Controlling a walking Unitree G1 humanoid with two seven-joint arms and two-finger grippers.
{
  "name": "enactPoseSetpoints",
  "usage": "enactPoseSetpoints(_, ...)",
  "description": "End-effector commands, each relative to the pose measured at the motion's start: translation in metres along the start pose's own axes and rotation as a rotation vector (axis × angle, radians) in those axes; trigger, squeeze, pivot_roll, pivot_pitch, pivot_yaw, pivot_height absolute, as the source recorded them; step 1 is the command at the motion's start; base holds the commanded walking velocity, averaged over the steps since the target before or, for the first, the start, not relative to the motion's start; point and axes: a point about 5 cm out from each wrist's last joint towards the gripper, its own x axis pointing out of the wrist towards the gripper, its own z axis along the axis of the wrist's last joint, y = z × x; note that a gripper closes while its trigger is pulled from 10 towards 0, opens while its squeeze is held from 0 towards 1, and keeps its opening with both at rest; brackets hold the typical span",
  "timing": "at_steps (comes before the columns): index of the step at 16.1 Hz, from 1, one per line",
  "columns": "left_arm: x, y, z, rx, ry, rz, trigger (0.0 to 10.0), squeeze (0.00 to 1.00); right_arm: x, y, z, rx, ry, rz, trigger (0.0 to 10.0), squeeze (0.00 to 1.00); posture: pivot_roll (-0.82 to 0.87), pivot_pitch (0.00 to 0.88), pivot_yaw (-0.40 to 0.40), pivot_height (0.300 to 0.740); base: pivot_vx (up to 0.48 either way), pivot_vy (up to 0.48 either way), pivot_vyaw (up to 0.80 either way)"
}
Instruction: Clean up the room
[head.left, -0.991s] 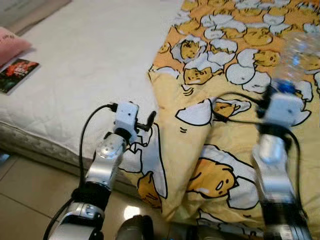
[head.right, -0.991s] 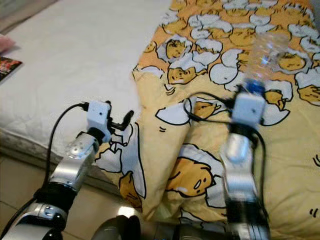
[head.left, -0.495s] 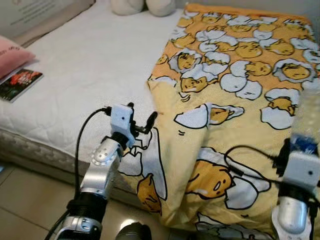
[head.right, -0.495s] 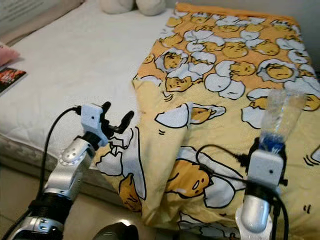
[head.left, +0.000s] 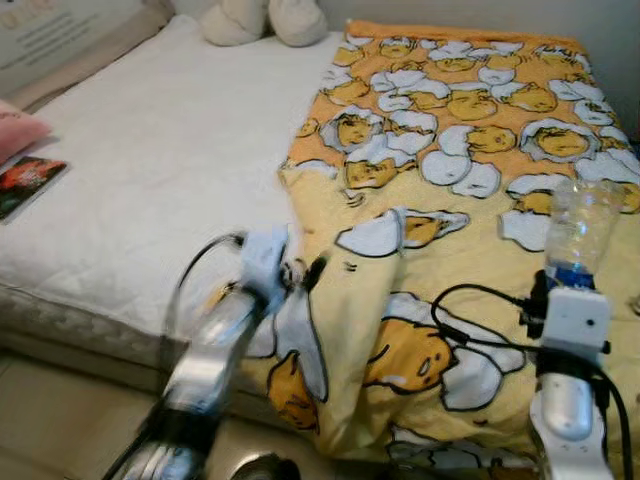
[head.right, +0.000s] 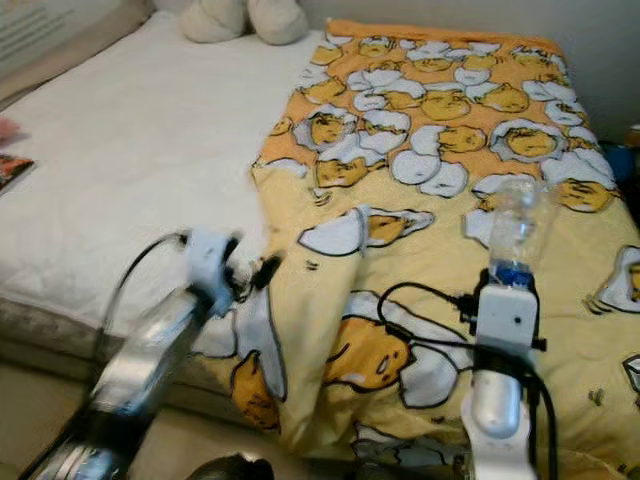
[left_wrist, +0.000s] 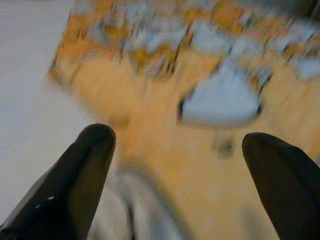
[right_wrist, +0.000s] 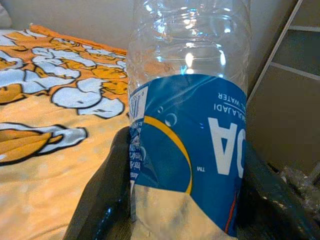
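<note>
A clear plastic water bottle (head.left: 580, 225) with a blue label is held upside down in my right gripper (head.left: 572, 278), above the right side of the yellow egg-print blanket (head.left: 450, 150). In the right wrist view both black fingers (right_wrist: 105, 200) press the bottle's (right_wrist: 190, 100) labelled part. My left gripper (head.left: 305, 270) is blurred and open, over the blanket's left edge near the front of the bed. The left wrist view has its two fingertips (left_wrist: 80, 175) spread wide with only blanket (left_wrist: 175, 125) and mattress beyond them.
A white mattress (head.left: 150, 150) takes up the bed's left half. A book (head.left: 25, 185) and a pink pillow (head.left: 15, 130) lie at its left edge. A plush toy (head.left: 265, 20) sits at the head. Tiled floor (head.left: 50, 420) lies below. A shelf unit (right_wrist: 295, 75) stands right of the bed.
The camera has tilted up, so more of the bed shows. My right arm has drawn back with the bottle still held. The left arm is blurred and has shifted slightly right.
</note>
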Motion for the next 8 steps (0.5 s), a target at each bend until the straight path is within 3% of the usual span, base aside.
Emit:
enactPoseSetpoints(1,-0.01,0.002,-0.014,0.014,0.118,0.001,10.0,0.0,0.004,-0.002,0.001,0.001,-0.003,0.009,10.0,0.0,0.03,0.0,-0.007,0.736,0.0,0.0,0.0)
enactPoseSetpoints(2,-0.029,0.007,-0.017,-0.007,0.114,0.0,10.0,0.0,0.003,-0.002,0.001,0.009,0.002,0.017,10.0,0.0,0.04,0.0,-0.028,0.736,0.0,0.0,0.0)
enactPoseSetpoints(4,-0.047,0.01,-0.012,0.013,0.017,-0.013,10.0,0.0,-0.003,-0.003,0.0,0.066,0.013,0.037,10.0,0.0,0.07,0.0,-0.05,0.736,0.0,0.0,0.0)
enactPoseSetpoints(5,-0.064,0.019,-0.001,-0.002,-0.153,0.07,10.0,0.0,-0.022,-0.001,0.001,0.178,0.025,0.111,10.0,0.0,0.07,0.0,-0.058,0.736,0.0,0.0,0.0)
enactPoseSetpoints(6,-0.074,0.025,0.005,0.027,-0.195,0.148,10.0,0.0,-0.034,-0.002,-0.001,0.217,0.043,0.145,10.0,0.0,0.07,0.0,-0.064,0.736,0.0,0.0,0.0)
enactPoseSetpoints(8,-0.077,0.008,0.0,-0.023,-0.16,0.074,10.0,0.0,-0.04,-0.002,-0.004,0.188,0.063,0.159,10.0,0.0,0.07,0.0,-0.058,0.736,0.0,0.0,0.0)
